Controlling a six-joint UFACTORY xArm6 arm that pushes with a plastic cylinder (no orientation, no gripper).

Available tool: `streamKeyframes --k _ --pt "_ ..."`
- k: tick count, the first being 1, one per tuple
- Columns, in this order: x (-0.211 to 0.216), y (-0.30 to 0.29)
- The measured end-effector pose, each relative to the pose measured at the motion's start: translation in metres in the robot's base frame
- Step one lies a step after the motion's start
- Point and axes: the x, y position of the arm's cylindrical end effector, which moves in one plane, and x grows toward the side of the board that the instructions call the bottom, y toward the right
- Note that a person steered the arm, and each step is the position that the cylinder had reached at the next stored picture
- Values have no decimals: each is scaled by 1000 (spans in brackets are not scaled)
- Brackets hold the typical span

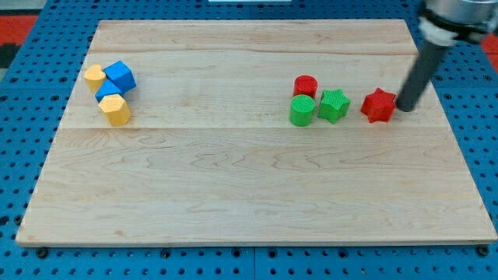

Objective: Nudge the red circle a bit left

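A red circle [305, 85], a short cylinder, sits right of centre on a pale wooden board [233, 194]. Touching it just below is a green circle [302, 110], with a green star [334, 105] beside that on the view's right. Further right, apart from these, lies a red star [379, 105]. My tip [405, 108], the lower end of a slanted dark rod that holds nothing, is moving just beside the red star's right edge, well away from the red circle. Far to the view's left, two yellow blocks [115, 110] and two blue blocks [119, 75] cluster together.
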Motion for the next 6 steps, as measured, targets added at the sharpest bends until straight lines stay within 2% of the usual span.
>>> streamKeyframes --k 1,6 --pt "10 -111" --pt "-3 -420"
